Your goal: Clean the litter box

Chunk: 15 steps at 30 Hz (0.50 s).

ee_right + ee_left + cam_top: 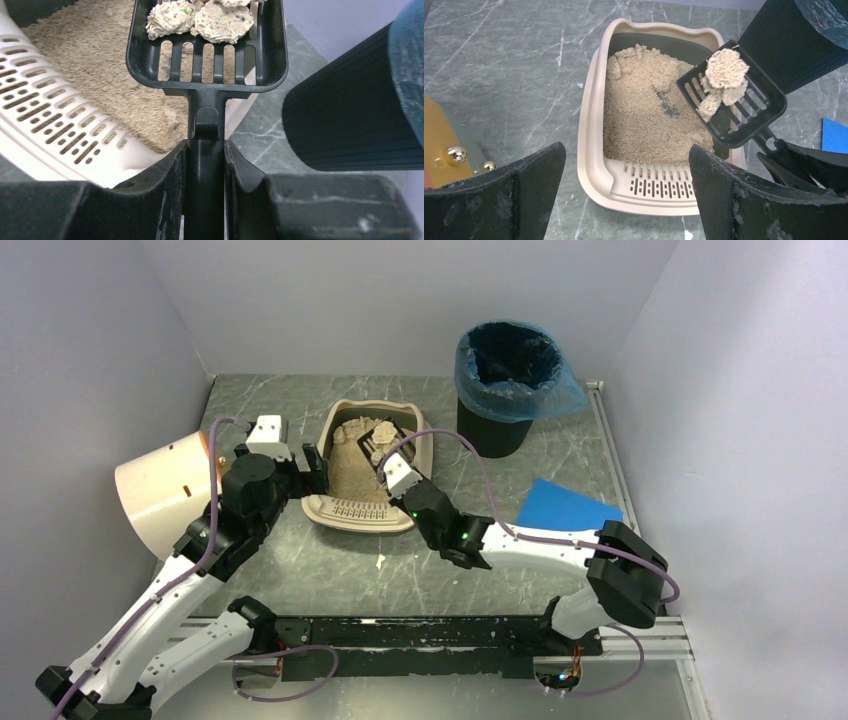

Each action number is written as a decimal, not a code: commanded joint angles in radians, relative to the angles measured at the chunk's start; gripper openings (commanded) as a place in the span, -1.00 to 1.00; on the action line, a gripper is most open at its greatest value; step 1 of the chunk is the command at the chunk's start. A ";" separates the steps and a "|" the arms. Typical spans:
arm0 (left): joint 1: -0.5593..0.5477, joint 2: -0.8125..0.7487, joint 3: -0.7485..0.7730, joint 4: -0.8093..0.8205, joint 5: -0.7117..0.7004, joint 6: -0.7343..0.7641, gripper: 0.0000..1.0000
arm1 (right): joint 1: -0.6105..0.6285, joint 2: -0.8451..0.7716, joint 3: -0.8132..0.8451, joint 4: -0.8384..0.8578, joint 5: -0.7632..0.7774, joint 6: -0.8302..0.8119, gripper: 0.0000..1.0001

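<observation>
Right wrist: R gripper (205, 150) clamps scoop (206, 100) handle; unclear in top ext.

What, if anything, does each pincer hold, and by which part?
The right pincer is shut on the black slotted scoop, gripping its handle; litter clumps sit on the scoop. The left pincer stands open and holds nothing.

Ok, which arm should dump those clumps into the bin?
Right: the right end effector grips the scoop loaded with clumps, close to the bin; the left end effector hangs open and empty by the litter box.
</observation>
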 commanded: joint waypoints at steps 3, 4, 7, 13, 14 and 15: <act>-0.006 0.001 0.000 -0.004 -0.030 0.008 0.96 | 0.030 0.055 0.009 0.159 0.180 -0.169 -1.00; -0.006 0.004 0.000 -0.004 -0.028 0.010 0.96 | 0.035 0.062 0.009 0.172 0.195 -0.191 -1.00; -0.006 0.009 0.002 -0.005 -0.024 0.011 0.96 | 0.038 0.066 0.009 0.176 0.194 -0.209 -1.00; -0.006 0.006 0.002 -0.007 -0.027 0.011 0.96 | 0.053 0.075 -0.012 0.221 0.209 -0.226 -1.00; -0.006 0.004 0.001 -0.007 -0.030 0.010 0.96 | 0.054 0.071 -0.015 0.222 0.201 -0.215 -1.00; -0.006 0.003 0.002 -0.008 -0.030 0.010 0.96 | 0.054 0.070 -0.014 0.212 0.187 -0.189 -1.00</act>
